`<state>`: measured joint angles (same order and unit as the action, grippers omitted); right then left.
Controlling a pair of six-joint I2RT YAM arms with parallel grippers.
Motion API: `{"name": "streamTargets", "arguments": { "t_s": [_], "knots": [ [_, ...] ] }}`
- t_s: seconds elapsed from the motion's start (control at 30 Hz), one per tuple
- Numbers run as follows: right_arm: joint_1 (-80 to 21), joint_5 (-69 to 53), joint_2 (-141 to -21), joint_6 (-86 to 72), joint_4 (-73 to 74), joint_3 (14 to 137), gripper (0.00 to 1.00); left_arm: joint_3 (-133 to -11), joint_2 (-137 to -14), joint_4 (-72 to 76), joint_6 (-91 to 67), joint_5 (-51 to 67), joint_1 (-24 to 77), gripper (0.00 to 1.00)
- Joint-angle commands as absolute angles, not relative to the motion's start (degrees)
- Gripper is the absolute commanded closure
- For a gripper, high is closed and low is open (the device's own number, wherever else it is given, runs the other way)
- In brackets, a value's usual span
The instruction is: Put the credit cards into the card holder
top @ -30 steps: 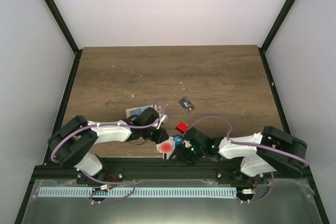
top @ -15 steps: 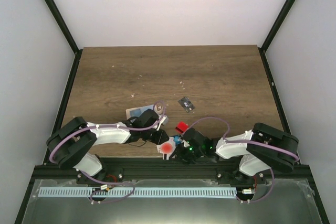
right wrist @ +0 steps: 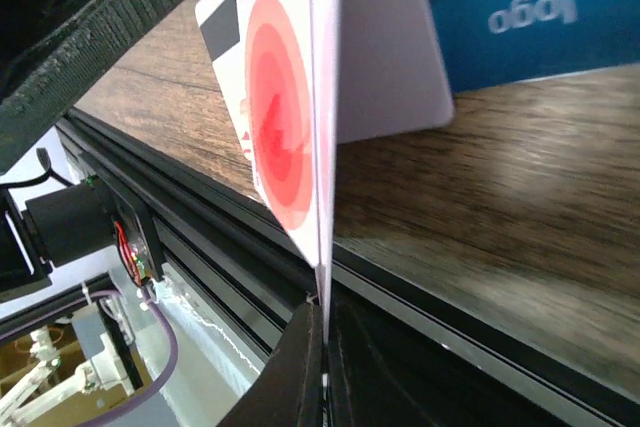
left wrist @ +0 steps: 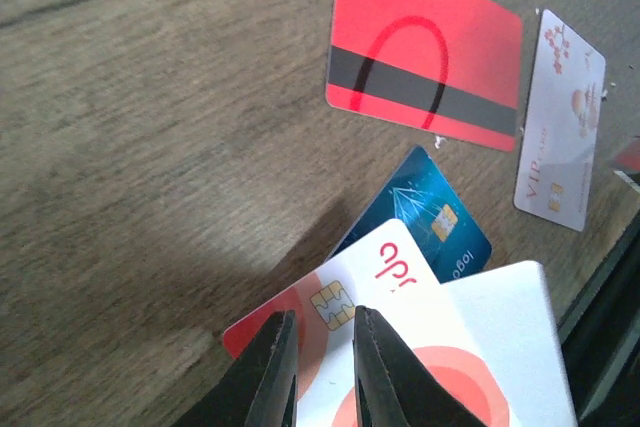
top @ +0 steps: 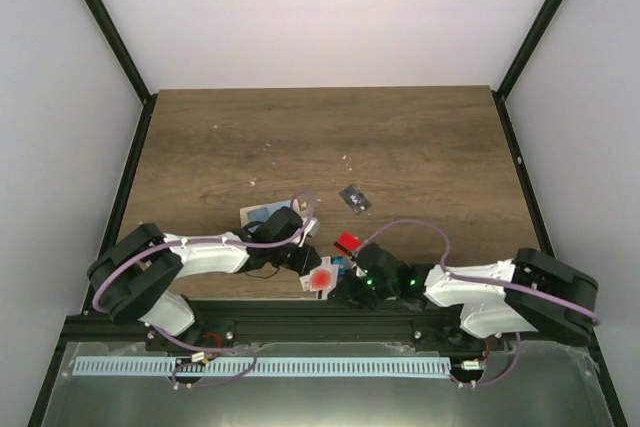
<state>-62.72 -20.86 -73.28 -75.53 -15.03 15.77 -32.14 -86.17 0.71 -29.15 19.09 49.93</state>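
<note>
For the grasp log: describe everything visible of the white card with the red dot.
The white card with the red dot is thin and looks like stiff plastic. Its white face has concentric red circles and a salmon-red band near one end. It is held on edge, seen almost edge-on from the right wrist, above the table at its near edge. The right gripper pinches its lower edge between its fingers. Whether it touches the pale card behind it cannot be told.

In the top external view, a wood-grain table [top: 300, 137] meets plain white walls [top: 320, 7] and black corner posts [top: 100, 22].
</note>
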Motion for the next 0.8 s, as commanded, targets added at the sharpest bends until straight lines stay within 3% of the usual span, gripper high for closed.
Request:
{"name": "streamTargets", "arguments": {
  "t_s": [0.0, 0.2, 0.3, 0.43, 0.57, 0.77],
  "knots": [
    [-61.8, -14.3, -66.9, -73.0, 0.9, 17.9, 0.99, -34.7, -85.5, -4.0, -30.3, 14.7, 50.2, 0.81],
    [-55.3, -11.7, -56.0, -66.9, 15.9, 19.4, 0.99, -37.8, -84.2, -5.0, -30.5, 12.4, 49.4, 0.77],
    [-50.9, -12.1, -50.7, -62.1, 16.8, 20.7, 0.99, -38.3, -81.0, -5.4, -30.2, 11.8, 48.5, 0.69],
    [-44.1, -21.0, -48.6, -51.7, 4.9, 20.0, 0.99, -36.3, -75.5, -4.4, -29.4, 15.5, 43.9, 0.57],
    [-38.6, -37.2, -54.2, -44.4, -8.7, 20.9, 0.99, -31.1, -69.3, 0.5, -29.1, 26.9, 37.3, 0.56],
    [-37.8, -48.0, -62.8, -38.6, -20.0, 23.9, 0.99, -25.3, -60.1, 9.0, -31.4, 38.0, 33.0, 0.54]
  ]
}}
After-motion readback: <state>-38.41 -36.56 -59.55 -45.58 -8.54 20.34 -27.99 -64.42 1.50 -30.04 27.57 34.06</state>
